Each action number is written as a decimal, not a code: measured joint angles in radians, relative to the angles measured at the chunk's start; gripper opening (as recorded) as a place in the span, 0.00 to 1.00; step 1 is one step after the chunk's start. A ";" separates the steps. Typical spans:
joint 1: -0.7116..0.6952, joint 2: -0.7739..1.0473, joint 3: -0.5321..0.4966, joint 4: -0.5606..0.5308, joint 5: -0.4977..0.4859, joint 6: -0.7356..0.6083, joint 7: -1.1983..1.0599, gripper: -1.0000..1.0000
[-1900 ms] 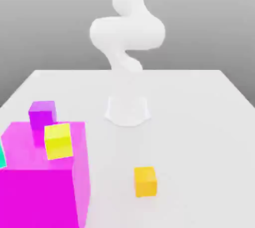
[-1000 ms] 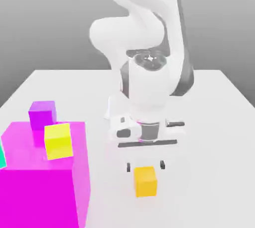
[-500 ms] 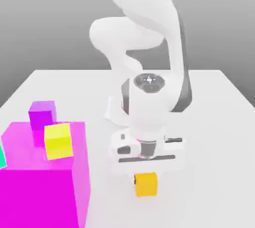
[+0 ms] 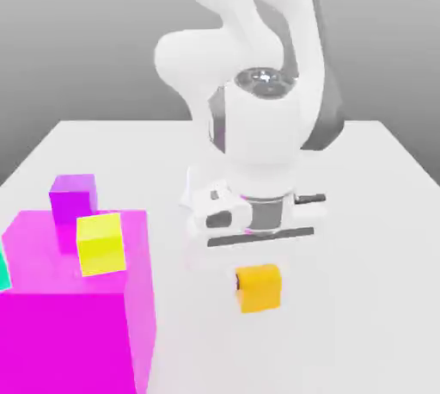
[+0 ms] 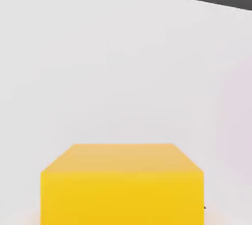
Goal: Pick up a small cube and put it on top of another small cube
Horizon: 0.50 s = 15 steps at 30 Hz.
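Note:
The small orange cube (image 4: 258, 287) hangs just under my white hand, a little above the table, at the front of the exterior view, right of centre. My gripper (image 4: 258, 275) is shut on this cube from above. In the hand view the orange cube (image 5: 122, 184) sits close up between the jaws, with white table behind it. A yellow small cube (image 4: 100, 243) and a purple small cube (image 4: 73, 197) stand at the exterior view's left, well apart from my hand.
A big magenta cube (image 4: 73, 315) takes up the front left corner of the exterior view, with a teal sliver (image 4: 3, 273) at its left edge. The arm's base (image 4: 199, 193) stands mid-table behind my hand. The white table (image 4: 369, 237) stretches to the right.
My hand came down over the orange cube, the jaws shut on it, and the hand has now risen with the cube, which sits higher than before.

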 joint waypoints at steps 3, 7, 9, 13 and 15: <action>-0.015 -0.021 -0.018 0.104 -0.003 -0.123 -0.083 0.00; -0.062 -0.057 -0.059 0.238 -0.018 -0.290 -0.167 0.00; -0.096 -0.080 -0.078 0.301 -0.025 -0.377 -0.193 0.00; -0.155 -0.129 -0.114 0.424 -0.047 -0.549 -0.236 0.00; -0.181 -0.151 -0.140 0.456 -0.051 -0.608 -0.232 0.00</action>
